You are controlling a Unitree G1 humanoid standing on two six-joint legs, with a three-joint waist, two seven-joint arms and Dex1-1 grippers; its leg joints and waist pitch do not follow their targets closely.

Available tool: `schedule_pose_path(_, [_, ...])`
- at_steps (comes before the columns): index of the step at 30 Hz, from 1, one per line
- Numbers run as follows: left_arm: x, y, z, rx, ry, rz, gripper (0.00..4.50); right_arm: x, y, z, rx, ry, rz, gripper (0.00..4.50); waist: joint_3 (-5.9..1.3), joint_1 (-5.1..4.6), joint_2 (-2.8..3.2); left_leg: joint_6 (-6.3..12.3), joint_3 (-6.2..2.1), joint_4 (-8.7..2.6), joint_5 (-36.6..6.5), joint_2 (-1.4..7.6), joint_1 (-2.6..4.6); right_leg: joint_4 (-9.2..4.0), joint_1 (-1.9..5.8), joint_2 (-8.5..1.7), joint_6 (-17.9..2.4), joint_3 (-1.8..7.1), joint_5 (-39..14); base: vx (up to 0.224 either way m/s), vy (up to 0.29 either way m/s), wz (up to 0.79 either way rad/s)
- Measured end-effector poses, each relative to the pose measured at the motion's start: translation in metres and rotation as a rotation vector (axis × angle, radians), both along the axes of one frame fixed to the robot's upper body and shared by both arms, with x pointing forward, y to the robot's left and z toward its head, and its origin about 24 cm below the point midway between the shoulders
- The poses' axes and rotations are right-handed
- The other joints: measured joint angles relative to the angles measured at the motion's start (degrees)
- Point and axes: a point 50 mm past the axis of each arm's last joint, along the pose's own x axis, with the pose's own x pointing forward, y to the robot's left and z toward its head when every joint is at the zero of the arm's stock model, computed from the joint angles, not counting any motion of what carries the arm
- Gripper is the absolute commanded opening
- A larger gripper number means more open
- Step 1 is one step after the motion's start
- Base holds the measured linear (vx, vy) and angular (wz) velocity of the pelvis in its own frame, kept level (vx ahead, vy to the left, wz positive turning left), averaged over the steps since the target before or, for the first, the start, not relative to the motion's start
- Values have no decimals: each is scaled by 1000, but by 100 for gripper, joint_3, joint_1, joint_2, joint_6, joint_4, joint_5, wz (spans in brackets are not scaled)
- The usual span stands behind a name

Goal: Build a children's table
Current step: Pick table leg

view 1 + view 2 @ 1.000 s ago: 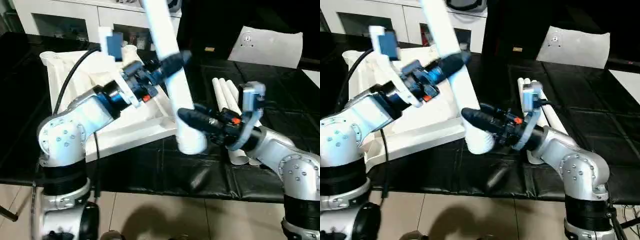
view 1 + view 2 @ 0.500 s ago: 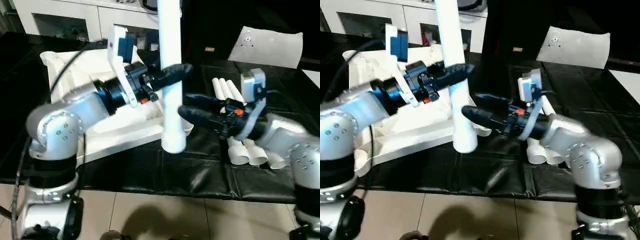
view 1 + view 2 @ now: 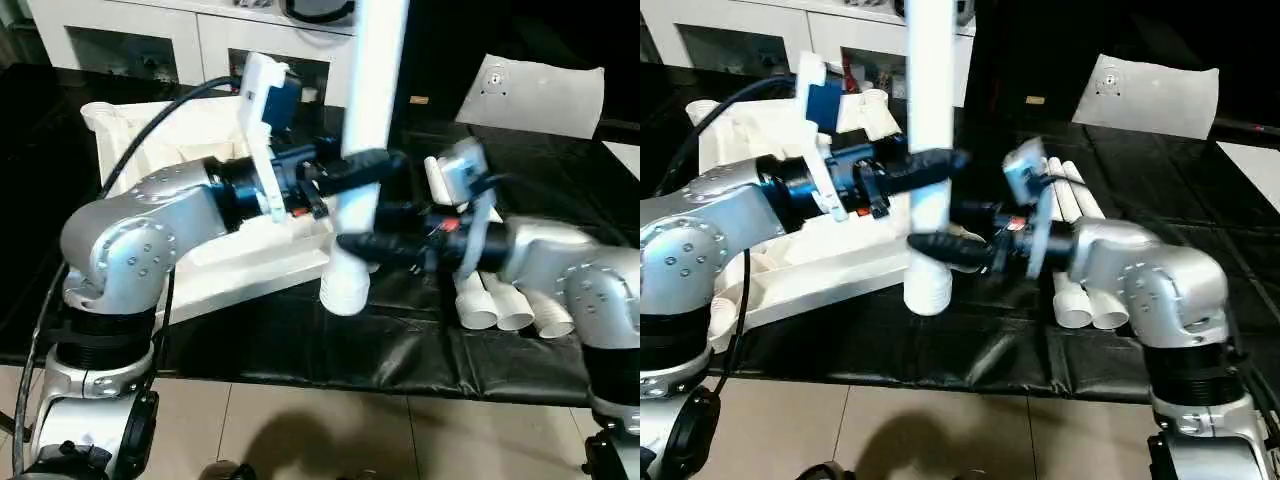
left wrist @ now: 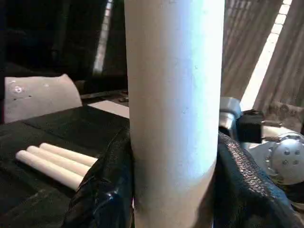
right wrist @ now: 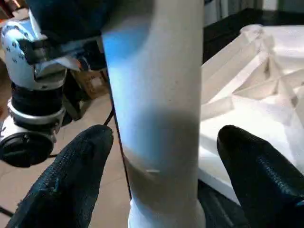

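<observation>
Swinging from its earlier lean toward 11 o'clock, the held leg (image 3: 362,150) is now standing nearly upright, tipped slightly toward 1 o'clock, with its wide open end hanging over the black table (image 3: 300,340). The left gripper (image 3: 365,168) is clamping the leg at mid-length, fingers (image 4: 102,190) pressing both sides. The right gripper (image 3: 375,230) has spread wider and is now straddling the leg lower down, its fingers (image 5: 71,175) standing apart from the shaft without touching. At 9 o'clock from the leg, the tabletop (image 3: 180,150) is lying ribbed side up. At 3 o'clock, three spare legs (image 3: 500,300) are lying side by side, touching.
</observation>
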Motion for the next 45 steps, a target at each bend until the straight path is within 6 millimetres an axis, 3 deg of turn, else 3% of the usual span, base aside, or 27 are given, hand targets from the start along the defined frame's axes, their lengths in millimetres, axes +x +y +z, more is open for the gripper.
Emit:
schedule_pose_path(2, [-1, -3, 0, 8, -7, -18, 185, 0, 1, -1, -2, 5, 7, 393, 1, 1, -3, -2, 0, 0, 1, 0, 0, 0, 0, 0, 0, 0, 1, 0, 0, 0])
schedule_pose_path(3, [-1, -4, 1, 15, -15, -28, 185, 0, 1, -1, -4, 7, 11, 363, 1, 1, -3, -3, 0, 0, 2, 0, 0, 0, 0, 0, 0, 0, 1, 0, 0, 0])
schedule_pose_path(5, [-2, -6, 1, 19, -24, -41, 185, -1, 3, -2, -6, 11, 18, 363, 0, -1, -4, -4, 0, 0, 3, 0, 1, 0, 0, 0, 1, 0, 3, 0, 0, 0])
schedule_pose_path(19, [-5, -12, 4, 25, -48, -94, 185, -6, 8, -13, -31, 60, 62, 229, 0, 3, -4, -4, 0, 0, 12, 0, 1, 1, 0, 0, 0, 0, 13, 0, 0, 0])
schedule_pose_path(36, [-7, -14, 4, 15, -52, -125, 185, -10, 12, -14, -8, 28, 72, 210, 0, 4, -4, -6, 0, 1, 19, 0, 1, 3, 0, 0, -1, 0, 20, 0, 0, 0])
schedule_pose_path(37, [-7, -14, 5, 10, -51, -126, 241, -11, 12, -14, -6, 24, 71, 210, 0, 2, -4, -6, -1, 1, 19, 0, 2, 3, 0, 0, -1, 0, 20, 0, 0, 0])
schedule_pose_path(45, [-5, -11, 15, -101, -42, -95, 315, -15, 14, -22, 10, 47, 51, 204, 0, 7, -4, -5, -2, 6, 22, 0, 2, 3, 2, 0, -7, 0, 28, 0, 0, 0])
